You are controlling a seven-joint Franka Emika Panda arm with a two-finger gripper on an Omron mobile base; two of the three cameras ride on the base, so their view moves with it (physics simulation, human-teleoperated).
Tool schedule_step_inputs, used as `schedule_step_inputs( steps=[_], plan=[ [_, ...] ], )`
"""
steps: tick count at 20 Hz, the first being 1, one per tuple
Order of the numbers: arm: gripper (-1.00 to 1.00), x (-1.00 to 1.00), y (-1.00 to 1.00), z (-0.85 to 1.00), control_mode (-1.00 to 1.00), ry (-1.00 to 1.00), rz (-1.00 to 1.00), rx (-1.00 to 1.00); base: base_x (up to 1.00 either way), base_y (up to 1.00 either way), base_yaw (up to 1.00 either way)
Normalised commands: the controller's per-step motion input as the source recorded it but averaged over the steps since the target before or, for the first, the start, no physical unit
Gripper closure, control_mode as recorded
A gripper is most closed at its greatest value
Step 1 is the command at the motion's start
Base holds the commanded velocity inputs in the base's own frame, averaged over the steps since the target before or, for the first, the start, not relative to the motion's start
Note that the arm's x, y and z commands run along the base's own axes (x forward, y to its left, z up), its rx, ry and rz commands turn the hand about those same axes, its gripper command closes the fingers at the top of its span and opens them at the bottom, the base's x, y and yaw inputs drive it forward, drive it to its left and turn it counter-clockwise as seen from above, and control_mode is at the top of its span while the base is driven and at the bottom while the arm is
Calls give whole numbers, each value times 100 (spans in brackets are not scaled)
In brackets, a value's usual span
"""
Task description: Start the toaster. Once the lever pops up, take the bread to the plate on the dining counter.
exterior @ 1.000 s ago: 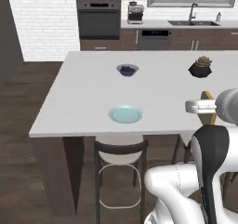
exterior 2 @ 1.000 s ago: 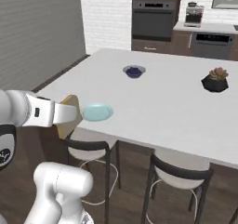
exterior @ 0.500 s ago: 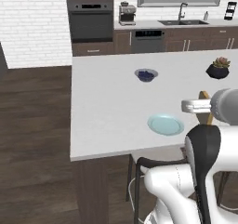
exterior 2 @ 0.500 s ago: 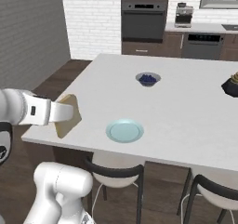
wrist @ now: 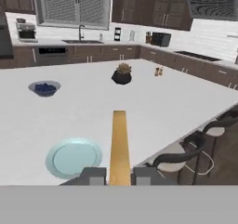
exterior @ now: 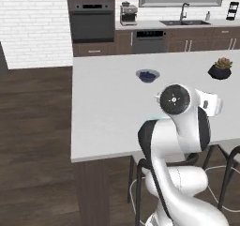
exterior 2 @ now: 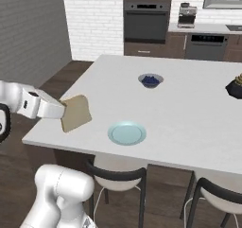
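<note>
While held off the counter: the bread (exterior 2: 75, 113) stands upright on edge, clamped at its rear edge between the two fingers of the gripper (exterior 2: 63, 111)
Gripper state: closed on the bread; in the hand view the fingertips (wrist: 94, 176) press the slice (wrist: 119, 146) from both sides, and it juts straight out ahead of them
Bread relative to gripper: gripped by one end, the rest projecting forward; broad face seen in the right base view, thin edge in the hand view
Landmark: pale blue plate (exterior 2: 126, 133) on the dining counter (exterior 2: 189, 104)
Bread relative to plate: not on it; in the air beside it, near the counter's near corner, apart from the plate
Gripper relative to plate: beside it, at the counter's edge
Blue bowl (exterior 2: 150, 80): farther back on the counter than the plate, well apart from it
Potted plant (exterior: 220, 68): dark pot, far back from the plate, toward the counter's opposite side
Stools (exterior 2: 119, 185): black-backed, tucked under the counter edge nearest the plate
Plate contents: bare
</note>
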Motion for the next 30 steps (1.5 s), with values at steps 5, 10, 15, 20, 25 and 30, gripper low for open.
schedule_step_inputs(
  steps=[5, 10, 15, 20, 25, 30],
  plan=[
    [100, 72, -19, -22, -100, 20, -38, 0, 0, 0, 0],
    [100, 78, -15, -28, -100, 21, -31, 0, 0, 0, 0],
    [100, 80, 0, -52, -100, 13, -20, 0, 0, 0, 0],
    [100, 82, -6, -64, -100, 3, -9, 0, 0, 0, 0],
    [100, 85, -21, -43, -100, 0, -2, 0, 0, 0, 0],
    [100, 75, -37, -56, -100, 3, 0, 0, 0, 0, 0]
  ],
)
